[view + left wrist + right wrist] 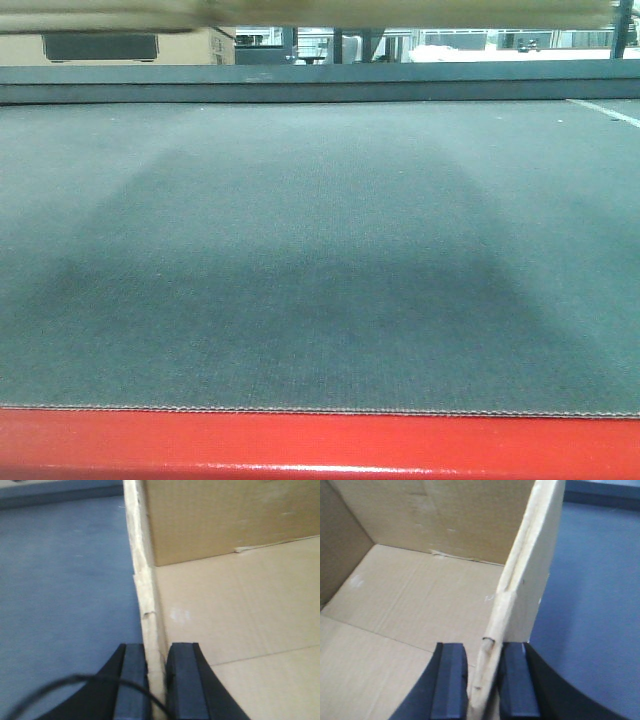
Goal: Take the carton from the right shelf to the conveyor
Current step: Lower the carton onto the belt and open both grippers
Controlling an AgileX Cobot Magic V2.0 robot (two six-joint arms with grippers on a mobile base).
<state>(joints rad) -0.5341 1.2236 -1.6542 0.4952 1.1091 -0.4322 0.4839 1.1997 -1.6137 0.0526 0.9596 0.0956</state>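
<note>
The carton (240, 605) is an open brown cardboard box, and both wrist views look down into its bare inside (410, 595). My left gripper (156, 652) is shut on its left wall, one dark pad on each side of the rim. My right gripper (485, 650) pinches the leaning right wall in the same manner. In the front view the carton (300, 12) shows only as a blurred beige strip along the top, casting a broad shadow on the conveyor (320, 250). The dark grey belt lies outside both walls (65, 580) (595, 605). The right shelf is out of view.
The conveyor's red frame edge (320, 440) runs across the near side and a dark rail (320, 80) bounds the far side. Beyond that rail stands another brown box with a dark slot (120, 47). A white line (605, 110) marks the belt's far right.
</note>
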